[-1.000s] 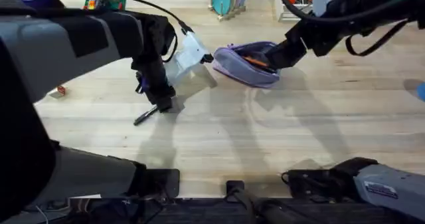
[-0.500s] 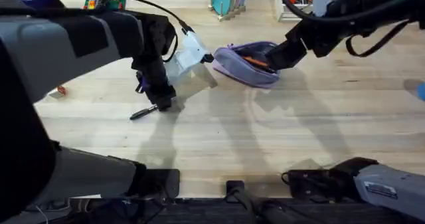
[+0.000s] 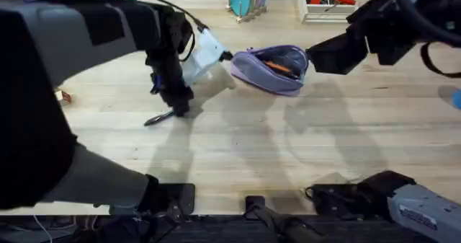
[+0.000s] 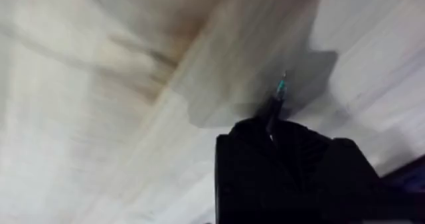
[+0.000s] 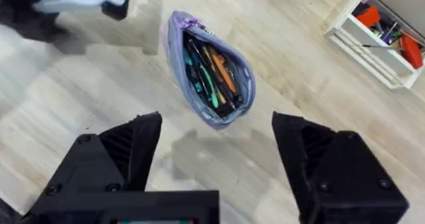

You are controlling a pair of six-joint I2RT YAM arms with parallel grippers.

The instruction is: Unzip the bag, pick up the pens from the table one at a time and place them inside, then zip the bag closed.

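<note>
Overhead camera: fixed above arm bases, looks down and forward across table (image 3: 288, 156); left arm rises close under lens, large and dark. Left wrist camera: very near tabletop, faces down onto wood grain, pen (image 4: 275, 104) at its fingers. Right wrist camera: higher, looks down on open bag (image 5: 211, 74) and white rack (image 5: 372, 44). Bag (image 3: 270, 68) and rack (image 3: 328, 1) shared with overhead.

bare table (image 3: 302, 149), bag (image 3: 270, 68) mouth open
</note>
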